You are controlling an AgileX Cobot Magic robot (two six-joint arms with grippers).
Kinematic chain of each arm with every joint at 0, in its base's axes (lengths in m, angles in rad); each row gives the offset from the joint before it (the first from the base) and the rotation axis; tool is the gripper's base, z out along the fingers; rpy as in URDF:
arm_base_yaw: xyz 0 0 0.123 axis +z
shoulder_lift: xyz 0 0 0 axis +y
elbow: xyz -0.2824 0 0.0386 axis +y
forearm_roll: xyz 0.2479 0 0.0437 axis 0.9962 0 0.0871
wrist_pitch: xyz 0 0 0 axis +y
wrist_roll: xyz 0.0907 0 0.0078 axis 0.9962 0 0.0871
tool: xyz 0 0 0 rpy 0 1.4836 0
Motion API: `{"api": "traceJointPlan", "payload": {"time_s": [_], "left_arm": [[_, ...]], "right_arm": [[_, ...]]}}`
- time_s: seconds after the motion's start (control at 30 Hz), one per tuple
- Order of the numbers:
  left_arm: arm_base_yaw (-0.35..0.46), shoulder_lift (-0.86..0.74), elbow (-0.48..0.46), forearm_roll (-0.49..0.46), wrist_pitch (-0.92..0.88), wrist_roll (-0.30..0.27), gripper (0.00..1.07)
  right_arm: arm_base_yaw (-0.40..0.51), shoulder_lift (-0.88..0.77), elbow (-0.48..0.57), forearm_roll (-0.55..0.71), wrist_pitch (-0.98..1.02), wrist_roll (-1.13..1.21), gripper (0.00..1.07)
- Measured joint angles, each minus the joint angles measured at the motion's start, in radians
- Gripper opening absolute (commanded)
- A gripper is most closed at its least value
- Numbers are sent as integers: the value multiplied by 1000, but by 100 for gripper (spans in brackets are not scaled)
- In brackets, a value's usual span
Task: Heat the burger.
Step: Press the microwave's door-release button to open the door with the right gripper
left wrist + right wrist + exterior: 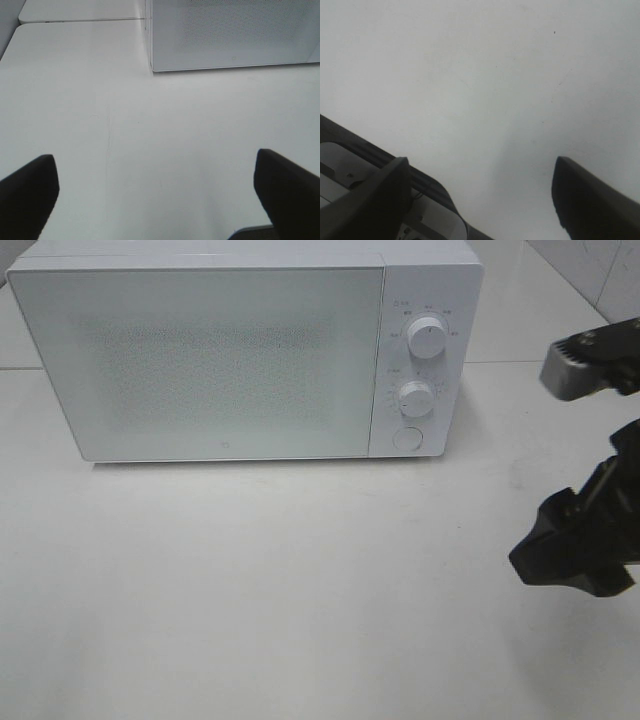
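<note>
2 pincers (156, 192) (481, 195) open nr shut microwave (200, 360)

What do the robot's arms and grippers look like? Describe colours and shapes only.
The left gripper shows two broad matte black fingers with rounded tips. The right gripper has similar dark, wedge-shaped fingers. From the high view, the right arm is an angular black body. No cables or markings show.

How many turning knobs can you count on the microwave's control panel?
2: the upper knob and the lower knob beneath it, both above a flat round button. None seems hidden.
</note>
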Motion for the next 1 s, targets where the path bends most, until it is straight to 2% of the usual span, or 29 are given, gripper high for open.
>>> {"api": "traceJointPlan", "payload": {"time_s": [0.03,0.23,0.3,0.4,0.47,0.5,0.57,0.67,1.0], "left_arm": [[0,0,0,0,0,0,98],[0,0,0,0,0,0,98],[0,0,0,0,0,0,98],[0,0,0,0,0,0,98],[0,0,0,0,0,0,98],[0,0,0,0,0,0,98],[0,0,0,0,0,0,98],[0,0,0,0,0,0,98],[0,0,0,0,0,0,98]], "right_arm": [[0,-68,2,-2,22,0,76],[0,-195,28,-3,46,0,76],[-6,-335,64,-6,58,1,76],[-14,-362,75,-6,63,1,76],[-73,-452,110,-8,83,1,76],[-73,-452,110,-8,83,1,76],[-166,-578,144,-24,137,0,76],[-199,-651,153,-32,169,0,76],[-225,-834,178,-32,221,0,76]]}}
